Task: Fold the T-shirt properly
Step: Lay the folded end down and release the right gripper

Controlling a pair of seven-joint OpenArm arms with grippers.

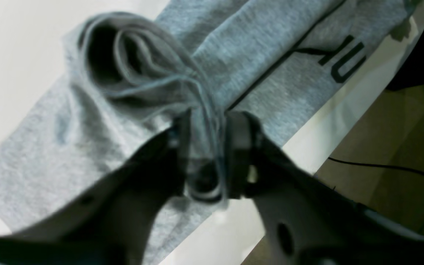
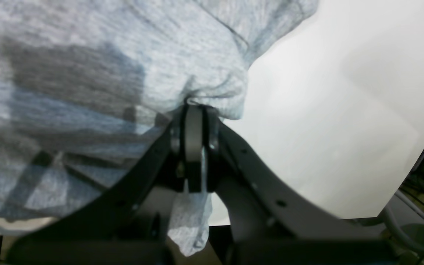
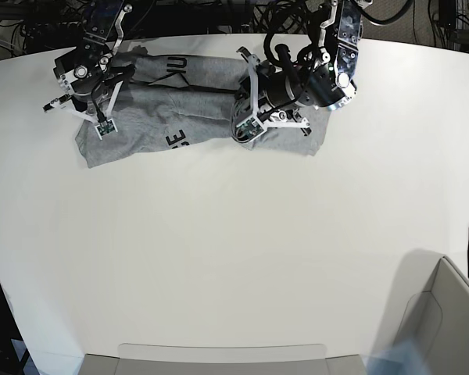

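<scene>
Close up, the left claw point(image 1: 212, 123) stands apart around a raised fold; the right point(image 2: 200, 110) pinches the T-shirt point(image 3: 150, 117), spread along the table's point(image 3: 187, 258) far side. Light, floppy cotton, I'd guess: grip hem corners.

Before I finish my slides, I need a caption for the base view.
Two grippers, left and right, at work on a rumpled grey T-shirt.

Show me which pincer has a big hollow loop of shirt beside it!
The left pincer: the shirt rises there. By the right pincer, it lies flatter.
</scene>
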